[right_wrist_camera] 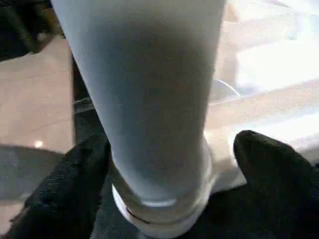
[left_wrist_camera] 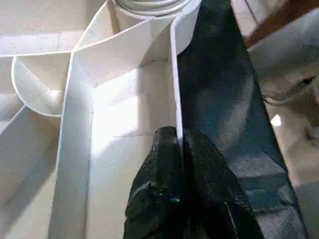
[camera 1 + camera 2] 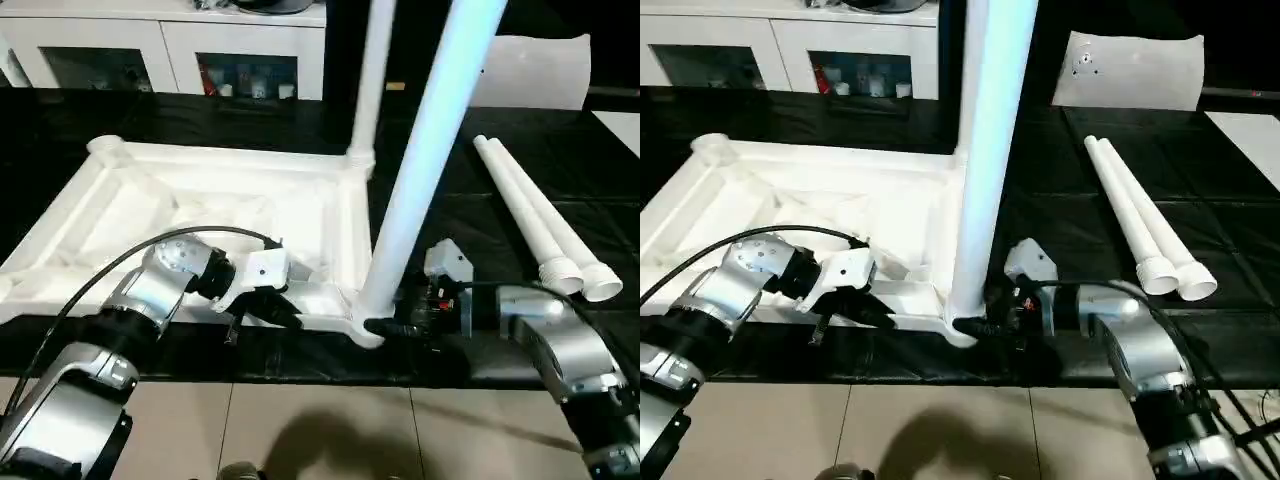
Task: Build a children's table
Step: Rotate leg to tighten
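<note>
tabletop (image 3: 200, 200) ribs-up | left gripper (image 2: 180, 149) fingers pinching its rim | right gripper (image 1: 169, 174) fingers spread around upright leg (image 3: 425, 150)

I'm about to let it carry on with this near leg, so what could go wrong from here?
1. The near leg leans in its corner socket; with the right gripper wide open around its base, it may tip if not seated.
2. The left gripper pinches only the tabletop's thin rim, so the top could slip or lift.
3. The corner sits at the bench edge; a push could slide it off.
</note>
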Controlling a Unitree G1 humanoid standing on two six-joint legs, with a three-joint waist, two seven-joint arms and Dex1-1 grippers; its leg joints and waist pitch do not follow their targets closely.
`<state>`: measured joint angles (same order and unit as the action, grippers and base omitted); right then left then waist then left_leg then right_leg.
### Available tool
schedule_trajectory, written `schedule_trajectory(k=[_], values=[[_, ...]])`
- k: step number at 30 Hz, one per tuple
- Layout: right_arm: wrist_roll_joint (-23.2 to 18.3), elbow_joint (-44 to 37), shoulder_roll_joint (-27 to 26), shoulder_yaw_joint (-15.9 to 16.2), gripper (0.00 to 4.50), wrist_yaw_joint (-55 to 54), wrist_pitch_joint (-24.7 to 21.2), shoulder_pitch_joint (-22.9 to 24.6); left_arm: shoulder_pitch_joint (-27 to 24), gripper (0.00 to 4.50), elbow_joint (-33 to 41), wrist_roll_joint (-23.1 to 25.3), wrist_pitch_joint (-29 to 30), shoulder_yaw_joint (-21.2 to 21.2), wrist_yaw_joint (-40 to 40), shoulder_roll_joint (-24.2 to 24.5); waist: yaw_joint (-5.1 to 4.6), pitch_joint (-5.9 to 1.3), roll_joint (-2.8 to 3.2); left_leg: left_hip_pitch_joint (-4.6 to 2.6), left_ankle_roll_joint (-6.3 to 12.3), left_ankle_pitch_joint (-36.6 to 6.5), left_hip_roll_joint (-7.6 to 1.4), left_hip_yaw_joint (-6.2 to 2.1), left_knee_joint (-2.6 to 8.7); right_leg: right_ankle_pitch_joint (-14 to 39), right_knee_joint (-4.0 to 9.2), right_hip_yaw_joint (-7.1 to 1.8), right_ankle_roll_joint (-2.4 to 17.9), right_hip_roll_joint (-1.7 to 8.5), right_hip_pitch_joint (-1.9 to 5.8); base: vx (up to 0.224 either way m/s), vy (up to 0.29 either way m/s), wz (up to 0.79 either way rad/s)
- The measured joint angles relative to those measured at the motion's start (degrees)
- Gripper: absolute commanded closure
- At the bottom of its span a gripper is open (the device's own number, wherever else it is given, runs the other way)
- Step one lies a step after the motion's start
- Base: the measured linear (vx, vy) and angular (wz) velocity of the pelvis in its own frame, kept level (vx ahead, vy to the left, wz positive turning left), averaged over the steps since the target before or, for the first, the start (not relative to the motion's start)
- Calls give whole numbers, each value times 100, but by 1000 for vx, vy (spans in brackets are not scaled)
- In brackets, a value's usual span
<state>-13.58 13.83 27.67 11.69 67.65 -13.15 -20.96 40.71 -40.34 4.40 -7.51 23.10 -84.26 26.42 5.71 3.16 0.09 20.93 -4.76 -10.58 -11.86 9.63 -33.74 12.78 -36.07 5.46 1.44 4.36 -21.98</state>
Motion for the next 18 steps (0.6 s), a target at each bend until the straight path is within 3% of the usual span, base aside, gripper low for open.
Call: schedule_trajectory(k=[5,7,11,12,18], values=[[-30,43,42,105,85,351,-82,-122,92,450,-170,34,-203,41,-117,-15,15,0,0,1,1,0,-1,0,-7,0,-7,0,0,1,0,0,0,0],[-29,62,68,154,121,433,-96,-176,132,450,-255,36,-255,46,-155,-29,26,-1,-1,0,1,0,-1,0,-7,0,-8,0,0,1,0,0,0,0],[-28,143,71,221,141,553,-97,-214,183,450,-329,36,-306,55,-173,-46,54,-1,-1,0,6,3,-2,0,-8,0,-8,0,0,1,0,0,0,0],[-24,181,74,231,164,584,-97,-246,192,450,-340,36,-326,70,-173,-47,57,-1,-2,0,19,11,-2,0,-8,0,-9,0,0,1,0,0,0,0],[23,251,76,260,183,677,-63,-319,228,450,-447,37,-428,100,-174,-63,64,-2,-3,-1,26,16,-3,0,-10,0,-12,0,0,1,0,0,0,0]])
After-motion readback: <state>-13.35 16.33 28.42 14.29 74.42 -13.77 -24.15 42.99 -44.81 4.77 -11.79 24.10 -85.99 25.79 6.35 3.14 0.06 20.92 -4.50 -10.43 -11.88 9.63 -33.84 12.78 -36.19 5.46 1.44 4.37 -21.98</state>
